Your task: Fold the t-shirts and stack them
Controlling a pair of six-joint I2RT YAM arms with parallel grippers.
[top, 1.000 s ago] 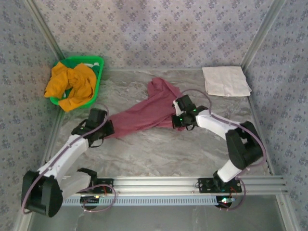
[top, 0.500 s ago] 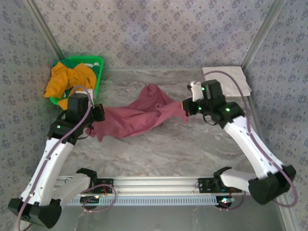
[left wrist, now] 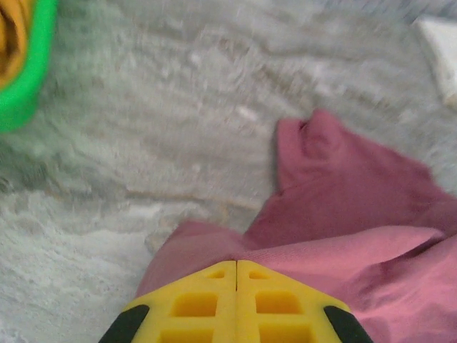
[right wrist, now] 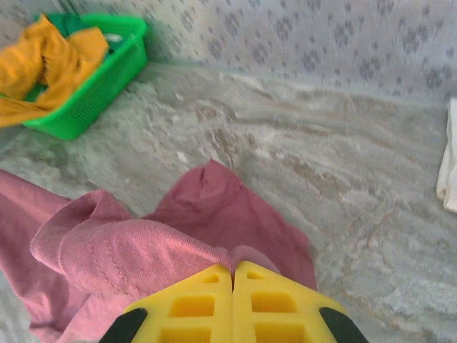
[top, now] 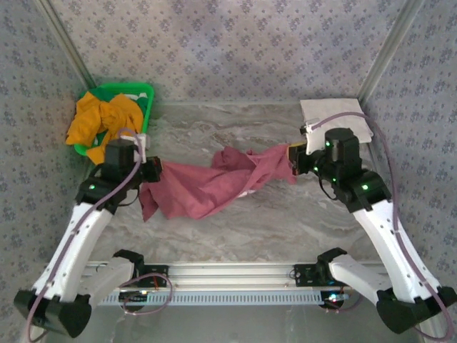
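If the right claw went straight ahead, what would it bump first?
The maroon t-shirt it pinches bunches right in front of the right claw; beyond that, probably the table.

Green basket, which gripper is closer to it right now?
Left. The left gripper holds the maroon t-shirt just short of the green basket; the right gripper is far across, by the white cloth.

Soft, even light, faint shadow under the maroon t-shirt (top: pixel 207 187); left wrist view motion-blurred, green basket (left wrist: pixel 36 71) smeared, overhead sharp
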